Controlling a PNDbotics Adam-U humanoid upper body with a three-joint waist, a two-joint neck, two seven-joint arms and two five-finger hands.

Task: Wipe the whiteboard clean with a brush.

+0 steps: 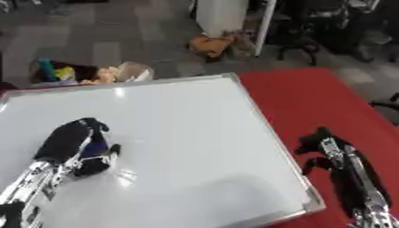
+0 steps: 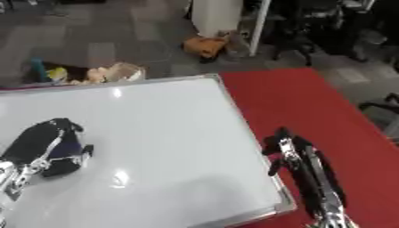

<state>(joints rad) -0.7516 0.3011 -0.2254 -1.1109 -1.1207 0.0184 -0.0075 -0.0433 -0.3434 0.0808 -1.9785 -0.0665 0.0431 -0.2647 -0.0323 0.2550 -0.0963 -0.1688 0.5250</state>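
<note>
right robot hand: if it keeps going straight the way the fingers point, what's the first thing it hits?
Likely nothing soon. The right robot hand points toward the far end of the red table surface, beside the whiteboard frame, not over it. That red strip looks bare to the far edge, though depth is hard to judge.

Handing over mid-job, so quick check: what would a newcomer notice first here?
The big white, silver-framed whiteboard fills the view, lying on a red table. The robot's black left hand rests on the board's left part, curled over a dark bluish object, likely the brush. The right hand hovers above the red surface beside the board's right edge.
</note>
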